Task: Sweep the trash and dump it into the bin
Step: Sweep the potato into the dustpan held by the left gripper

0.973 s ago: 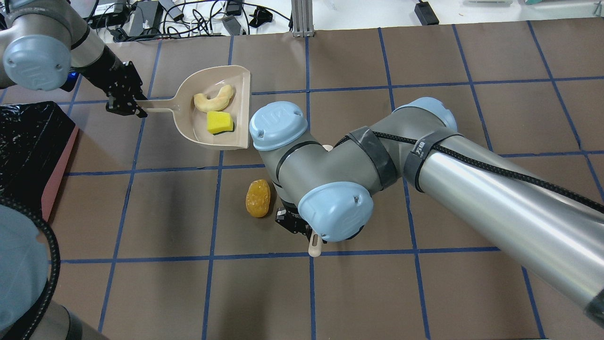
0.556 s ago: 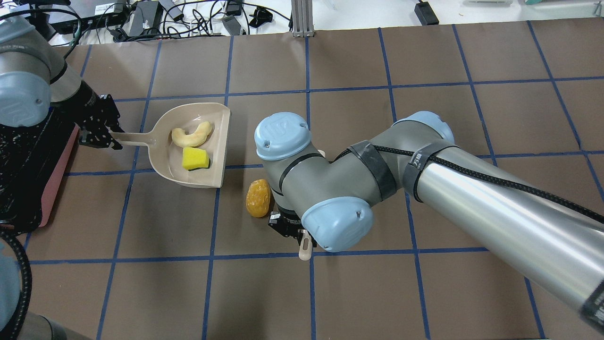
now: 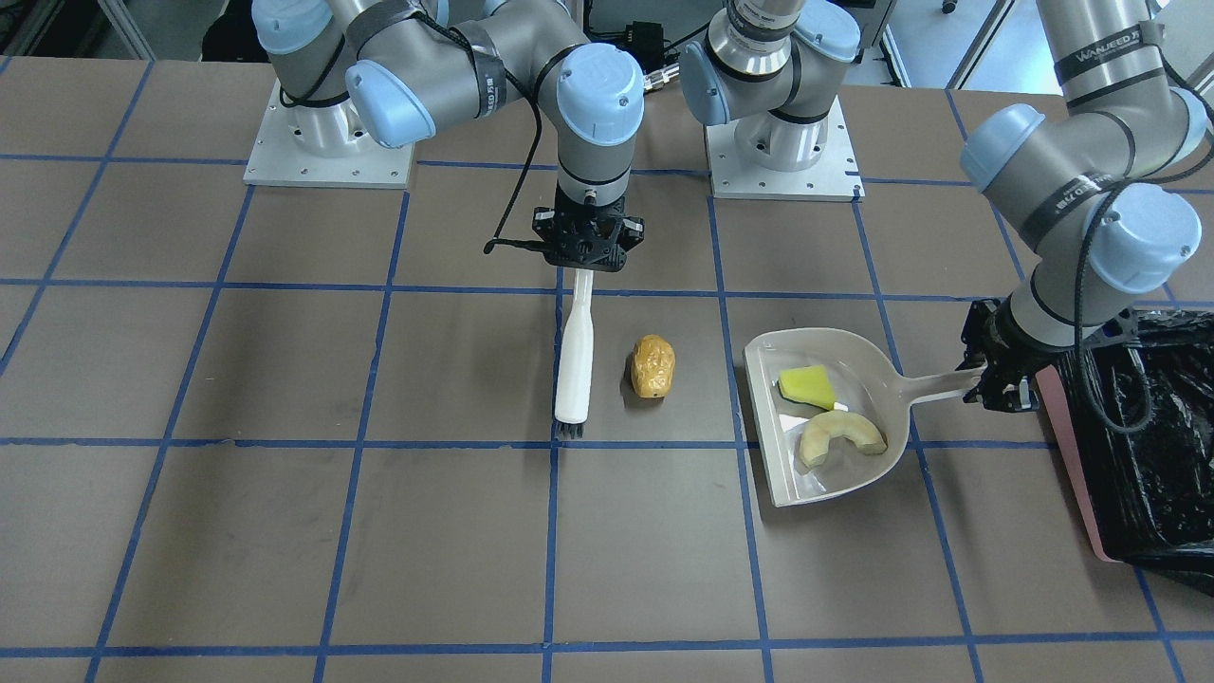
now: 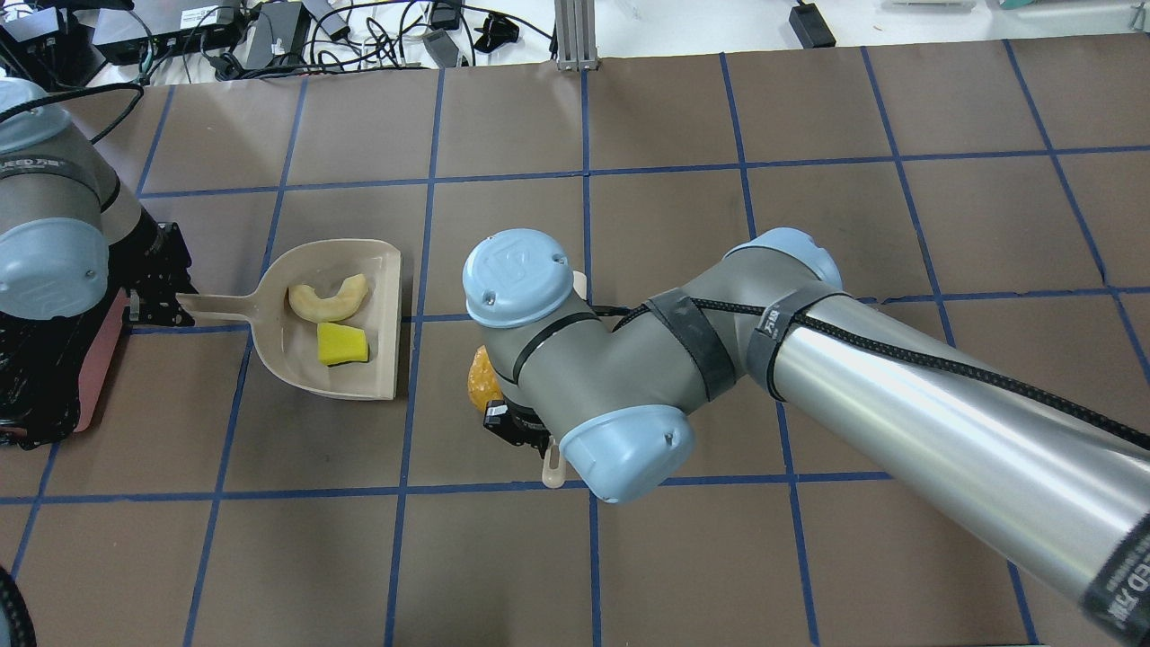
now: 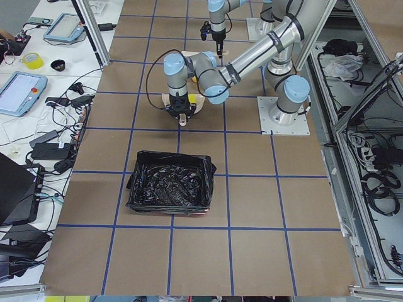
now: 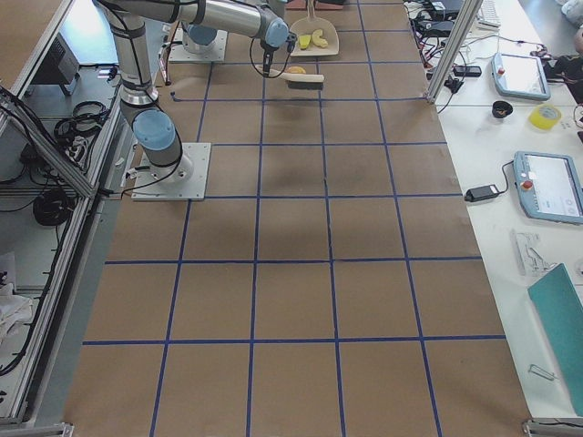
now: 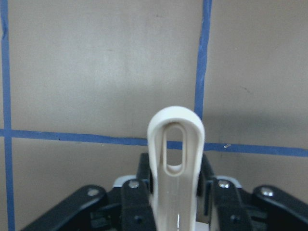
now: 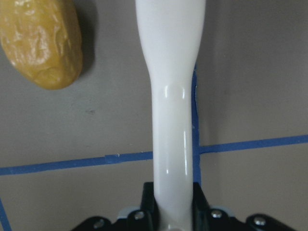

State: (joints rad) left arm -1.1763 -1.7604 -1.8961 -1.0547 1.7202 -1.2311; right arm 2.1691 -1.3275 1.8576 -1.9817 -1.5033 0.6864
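Observation:
The beige dustpan (image 3: 858, 479) (image 4: 359, 386) hangs above the table and holds the yellow-green wedge (image 3: 806, 385) (image 4: 342, 344) and the pale crescent (image 3: 842, 434) (image 4: 328, 301). My left gripper (image 3: 977, 381) (image 4: 175, 305) is shut on the dustpan's handle (image 7: 175, 159), right beside the pink-sided bin (image 3: 1067, 446) with its black bag (image 4: 31, 377). My right gripper (image 3: 586, 266) (image 4: 517, 422) is shut on a white brush (image 3: 576, 356) (image 8: 173, 96) that lies low over the table. The golden-brown lump (image 3: 653, 366) (image 8: 41, 43) lies between brush and dustpan, apart from both. In the overhead view my right arm partly hides the lump (image 4: 477, 377).
The brown table is marked with a blue tape grid (image 3: 550, 531). The two arm bases (image 3: 327, 142) stand at the robot's edge. Cables and devices (image 4: 269, 36) lie beyond the far edge. The bin also shows in the exterior left view (image 5: 169, 189).
My left arm has drawn the dustpan with its two pieces toward me and to the left, next to the bin. My right arm has shifted left with the brush, now covering part of the lump.

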